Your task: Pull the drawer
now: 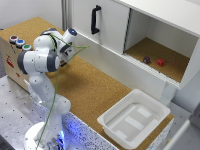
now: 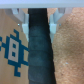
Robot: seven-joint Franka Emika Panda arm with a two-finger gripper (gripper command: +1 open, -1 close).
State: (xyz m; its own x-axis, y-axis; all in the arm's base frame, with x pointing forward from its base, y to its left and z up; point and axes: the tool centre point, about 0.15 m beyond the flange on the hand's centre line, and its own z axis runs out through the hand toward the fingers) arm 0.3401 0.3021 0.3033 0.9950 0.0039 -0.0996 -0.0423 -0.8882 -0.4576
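A white cabinet [image 1: 150, 45] stands along the far side of the cork table [image 1: 95, 90]. One front with a handle is a white panel [image 1: 107, 22] carrying a vertical black handle [image 1: 95, 20], and it sits shut; I take it for a sliding door. My gripper [image 1: 64, 53] hangs well short of it, toward the exterior view's left, pointing down at the table. In the wrist view its pale fingertips [image 2: 19, 14] stand apart with nothing between them, so the gripper is open, above a dark strip between patterned wood and cork.
The cabinet's open compartment [image 1: 160, 55] holds a small dark piece [image 1: 146, 59] and a red piece [image 1: 160, 62]. A white tray [image 1: 132, 117] lies at the table's near corner. A wooden box [image 1: 10, 57] with coloured buttons [image 1: 20, 42] stands at the exterior view's left.
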